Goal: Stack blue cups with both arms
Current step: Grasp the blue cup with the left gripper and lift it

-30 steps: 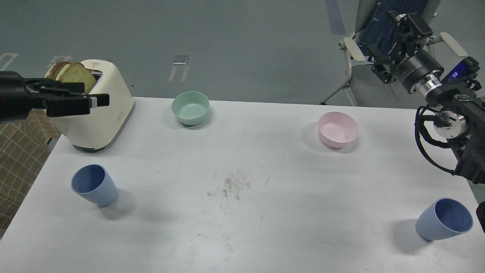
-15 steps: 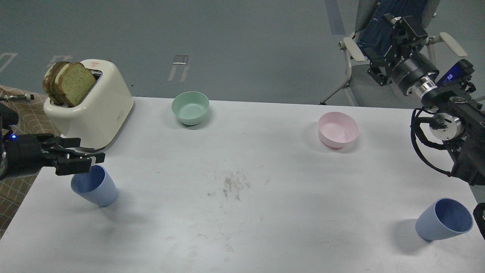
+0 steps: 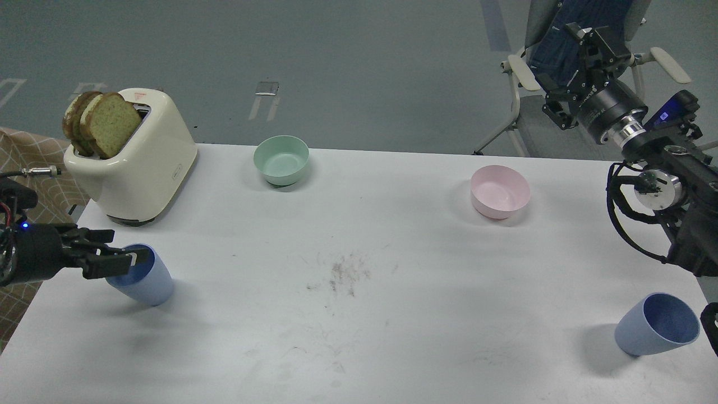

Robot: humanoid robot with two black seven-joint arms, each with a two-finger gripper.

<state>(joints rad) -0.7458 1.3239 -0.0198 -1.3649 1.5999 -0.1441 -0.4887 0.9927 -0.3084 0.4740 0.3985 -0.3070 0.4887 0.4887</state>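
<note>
The 2 blue cups stand far apart on the white table (image 3: pixel 392 235), so take the toaster (image 3: pixel 137 163) as the landmark. The left blue cup (image 3: pixel 147 280) stands upright just in front of the toaster, near the table's left edge. The right blue cup (image 3: pixel 656 325) is at the opposite end of the table, far to the right of the toaster and nearer the front edge. It also sits upright with its mouth showing.

The left gripper (image 3: pixel 126 261) reaches in from the left, in front of the toaster, with its dark fingers lying across the rim of the left blue cup. I cannot tell whether the fingers straddle the wall or how far apart they are, and nothing shows a firm hold. The right gripper (image 3: pixel 589 50) hangs high, far right of the toaster and well behind the right blue cup. It carries nothing that I can see, and its finger gap is unreadable.

The step in hand looks like taking the left blue cup. To do it well, 1 finger should go inside the rim and 1 outside, set deep enough that the tapered wall cannot slip. Closing should be gentle, since the narrow base may tip. Lift straight up before travelling. The mint-green bowl (image 3: pixel 280 160) and pink bowl (image 3: pixel 500 192), both to the right of the toaster, are not involved.
</note>
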